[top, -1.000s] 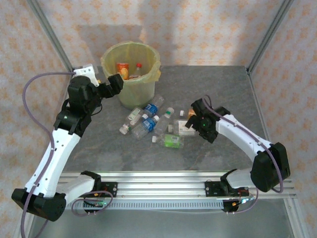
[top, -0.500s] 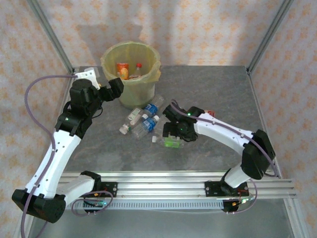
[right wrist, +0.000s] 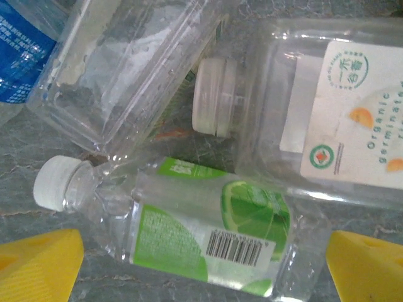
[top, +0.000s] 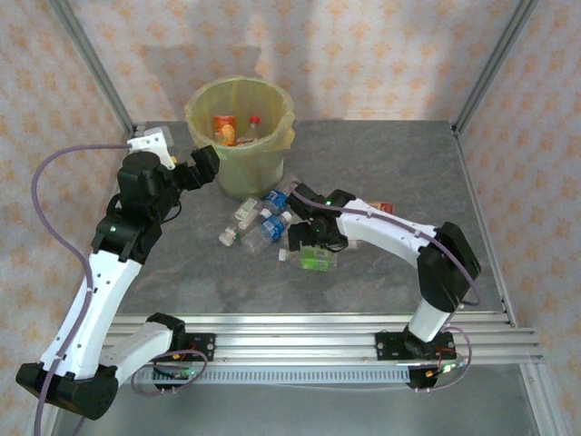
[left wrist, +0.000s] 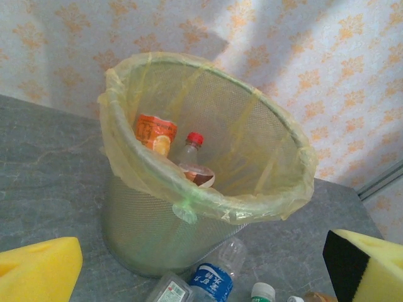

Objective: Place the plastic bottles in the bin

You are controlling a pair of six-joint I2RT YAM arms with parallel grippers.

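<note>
The bin point(top: 201, 118), a pale mesh bucket lined with a yellow-green bag, stands at the back left and holds an orange-labelled bottle point(top: 224, 128) and a red-capped one point(top: 253, 121). Several plastic bottles lie in a heap in front of it, among them a blue-labelled one point(top: 266, 232). My right gripper point(top: 309, 240) hovers open, low over the heap. Its yellow pads straddle a green-labelled bottle point(right wrist: 189, 233) lying on its side without touching it. My left gripper point(top: 203, 166) is open and empty, just left of the bin point(left wrist: 145, 220), with a blue-labelled bottle point(left wrist: 214, 282) off to its right.
A white-and-orange-labelled bottle point(right wrist: 352, 119) and a clear square bottle point(right wrist: 126, 69) press against the green one. A small red-and-white item point(top: 387, 208) lies behind the right arm. Metal frame posts point(top: 486, 64) and patterned walls close in the grey table point(top: 408, 163).
The right arm has swung left from the table's middle right to the bottle heap and come over the green-labelled bottle. The left arm has drawn back slightly from the bin.
</note>
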